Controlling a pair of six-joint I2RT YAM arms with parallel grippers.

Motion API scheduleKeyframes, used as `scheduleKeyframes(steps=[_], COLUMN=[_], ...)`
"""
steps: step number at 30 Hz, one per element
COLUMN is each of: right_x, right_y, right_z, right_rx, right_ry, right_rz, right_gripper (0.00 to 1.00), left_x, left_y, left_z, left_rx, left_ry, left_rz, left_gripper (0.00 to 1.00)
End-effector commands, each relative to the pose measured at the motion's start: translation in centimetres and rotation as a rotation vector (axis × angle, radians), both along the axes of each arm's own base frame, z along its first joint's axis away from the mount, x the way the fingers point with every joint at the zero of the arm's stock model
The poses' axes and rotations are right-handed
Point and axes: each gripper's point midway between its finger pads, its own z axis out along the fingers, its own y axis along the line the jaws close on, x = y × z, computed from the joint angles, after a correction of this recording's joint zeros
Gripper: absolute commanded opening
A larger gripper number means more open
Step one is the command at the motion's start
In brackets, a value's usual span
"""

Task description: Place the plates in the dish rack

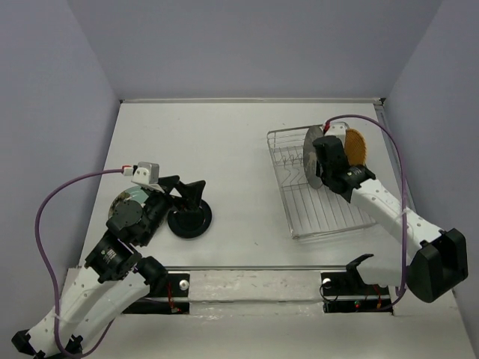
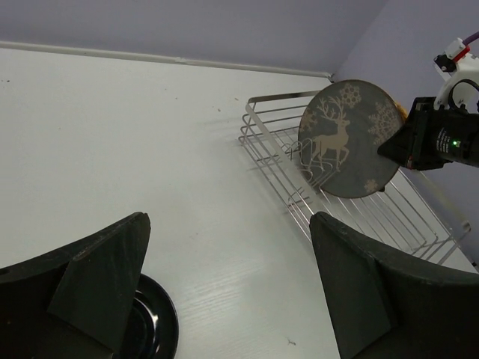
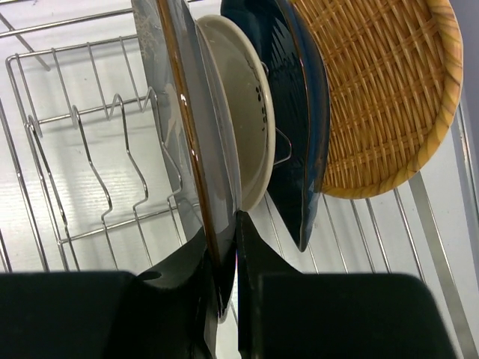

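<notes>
The silver wire dish rack (image 1: 333, 206) stands at the right. In it stand upright the orange woven plate (image 3: 382, 90), the dark blue leaf plate (image 3: 299, 112) and the cream plate (image 3: 243, 112). My right gripper (image 3: 228, 254) is shut on the rim of the large grey deer plate (image 2: 348, 138), held upright in the rack beside the cream plate. My left gripper (image 1: 183, 191) is open high above the table, near the small glossy black plate (image 1: 189, 219), which lies flat on the table. A pale green plate (image 1: 127, 200) lies partly hidden under my left arm.
Free tines (image 3: 90, 149) stand in the rack to the left of the grey plate. The table's back wall (image 1: 247, 99) runs behind the rack. A mounting rail (image 1: 254, 284) runs along the near edge.
</notes>
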Motion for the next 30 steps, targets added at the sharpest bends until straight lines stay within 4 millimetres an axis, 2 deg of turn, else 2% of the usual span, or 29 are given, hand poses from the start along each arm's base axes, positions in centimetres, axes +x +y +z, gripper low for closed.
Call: scheduleKeyframes(steps=[1, 2, 3, 4, 6, 12, 16, 18, 19, 20, 21, 23, 24, 25, 26, 27, 28, 29, 30], right_x=[1.5, 1.4, 1.4, 1.2, 0.9, 0.0, -0.8, -1.5, -2.3, -2.6, -2.7, -3.5, -4.7, -4.4, -4.5, -5.2, -5.0, -5.2, -6.2], right_y=[-0.4, -0.5, -0.5, -0.6, -0.8, -0.6, 1.3, 4.5, 7.1, 8.7, 10.8, 14.3, 17.0, 19.0, 20.6, 23.0, 25.0, 26.6, 29.0], right_z=[2.5, 2.9, 3.1, 3.6, 4.9, 8.4, 10.3, 11.5, 11.6, 11.5, 12.3, 11.6, 11.4, 10.4, 10.5, 10.7, 8.9, 8.2, 8.3], right_rx=[0.049, 0.05, 0.05, 0.05, 0.059, 0.117, 0.24, 0.377, 0.453, 0.504, 0.566, 0.64, 0.659, 0.666, 0.675, 0.704, 0.727, 0.754, 0.824], right_ry=[-0.127, -0.135, -0.138, -0.144, -0.16, -0.209, -0.239, -0.257, -0.241, -0.234, -0.261, -0.217, -0.192, -0.166, -0.157, -0.152, -0.099, -0.073, -0.051], right_rz=[-0.067, -0.067, -0.065, -0.065, -0.069, -0.042, 0.043, 0.163, 0.265, 0.321, 0.391, 0.477, 0.543, 0.565, 0.588, 0.644, 0.652, 0.677, 0.729], right_gripper=[0.14, 0.3, 0.3, 0.51, 0.69, 0.72, 0.72, 0.71, 0.67, 0.65, 0.63, 0.61, 0.6, 0.59, 0.59, 0.58, 0.57, 0.57, 0.57], left_x=[0.3, 0.3, 0.3, 0.4, 0.4, 0.5, 0.5, 0.6, 0.8, 0.8, 0.8, 1.0, 1.1, 1.0, 0.9, 0.7, 0.7, 0.5, 0.2], left_y=[-0.1, -0.1, -0.2, -0.2, 0.0, -0.1, 0.0, 0.3, 0.5, 0.6, 0.7, 1.6, 2.0, 2.9, 3.4, 4.1, 4.8, 5.2, 5.9], left_z=[0.3, 0.3, 0.2, 0.3, 0.3, 0.3, 0.4, 0.7, 0.8, 0.9, 1.0, 1.4, 1.6, 2.0, 2.2, 2.6, 2.9, 3.1, 3.5], left_rx=[-0.002, 0.0, 0.001, 0.002, -0.001, 0.001, 0.002, 0.0, 0.0, -0.001, -0.002, -0.013, -0.019, -0.034, -0.043, -0.059, -0.072, -0.081, -0.1], left_ry=[-0.01, -0.01, -0.007, -0.008, -0.009, -0.009, -0.012, -0.021, -0.026, -0.03, -0.033, -0.044, -0.049, -0.061, -0.069, -0.082, -0.09, -0.099, -0.116], left_rz=[0.007, 0.007, 0.007, 0.006, 0.016, 0.013, 0.02, 0.032, 0.042, 0.049, 0.053, 0.091, 0.108, 0.145, 0.168, 0.191, 0.223, 0.235, 0.259], left_gripper=[0.99, 0.99, 0.99, 0.99, 0.99, 0.99, 0.99, 0.99, 0.99, 0.99, 0.99, 0.99, 0.99, 0.99, 0.99, 0.99, 0.99, 0.99, 0.99])
